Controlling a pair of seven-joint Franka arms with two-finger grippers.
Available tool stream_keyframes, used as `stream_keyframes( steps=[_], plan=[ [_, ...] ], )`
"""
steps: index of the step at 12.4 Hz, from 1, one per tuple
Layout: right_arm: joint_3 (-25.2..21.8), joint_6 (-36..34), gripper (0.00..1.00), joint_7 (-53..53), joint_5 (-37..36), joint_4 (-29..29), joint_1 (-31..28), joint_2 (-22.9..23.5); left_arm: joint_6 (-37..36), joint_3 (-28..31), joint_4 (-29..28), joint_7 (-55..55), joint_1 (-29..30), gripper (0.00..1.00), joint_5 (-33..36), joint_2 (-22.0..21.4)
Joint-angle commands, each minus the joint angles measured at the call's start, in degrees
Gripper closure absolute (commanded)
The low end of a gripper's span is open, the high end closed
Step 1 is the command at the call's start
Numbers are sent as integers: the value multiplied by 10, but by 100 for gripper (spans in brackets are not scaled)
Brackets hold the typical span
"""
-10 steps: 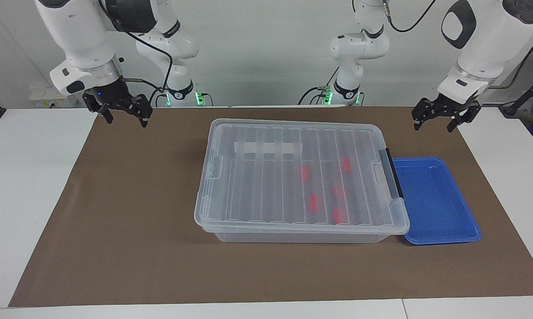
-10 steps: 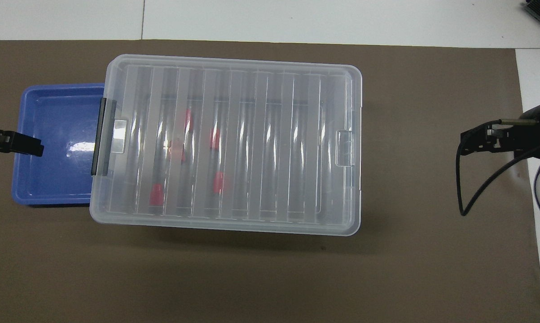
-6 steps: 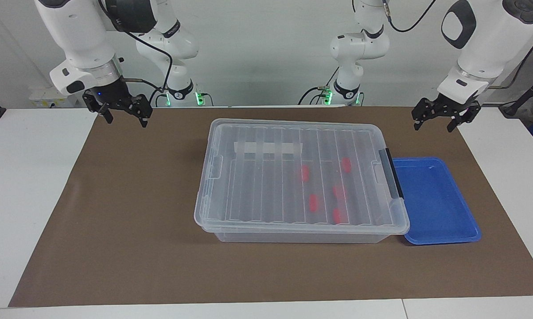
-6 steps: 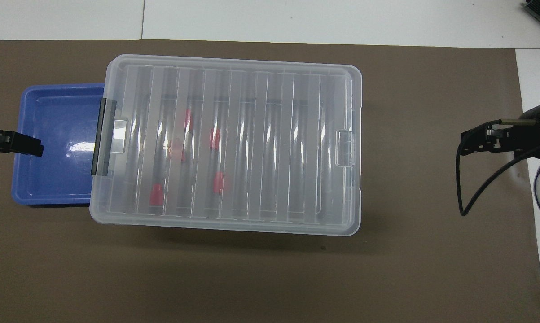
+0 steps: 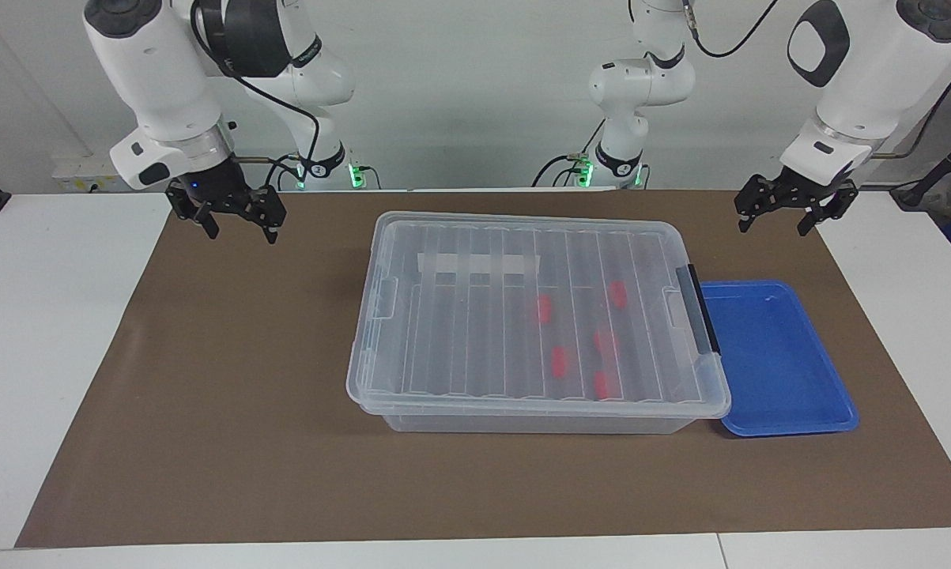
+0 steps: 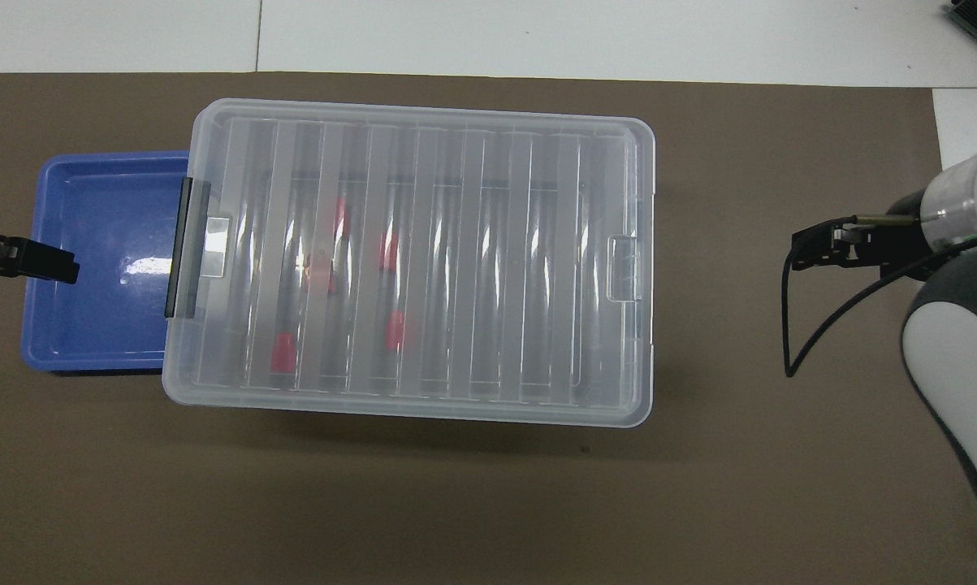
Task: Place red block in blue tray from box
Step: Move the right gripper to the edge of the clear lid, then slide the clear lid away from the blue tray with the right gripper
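Your right tool has just drifted inward from the desk's right-arm edge toward the box, fingers spread and holding nothing, while your left tool waits over the desk's left-arm edge above the blue tray, also spread and empty. That shift reads as the opening reach, since the ribbed lid is on and must come off first. The red block lies in the box with four identical ones, toward the tray end near the desk's middle.
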Motion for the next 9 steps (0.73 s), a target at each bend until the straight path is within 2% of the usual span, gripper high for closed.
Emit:
stream_keyframes(
  steps=[1, 4, 9],
  plan=[
    [5, 75, 0, 63, 7, -46, 30, 0, 5, 3, -16, 3, 0, 0, -5, -14],
    [4, 156, 0, 84, 7, -92, 71, 2, 5, 3, -16, 3, 0, 0, -5, -14],
    [4, 204, 0, 91, 7, -103, 107, 38, 5, 3, -17, 3, 0, 0, -5, -14]
  ],
)
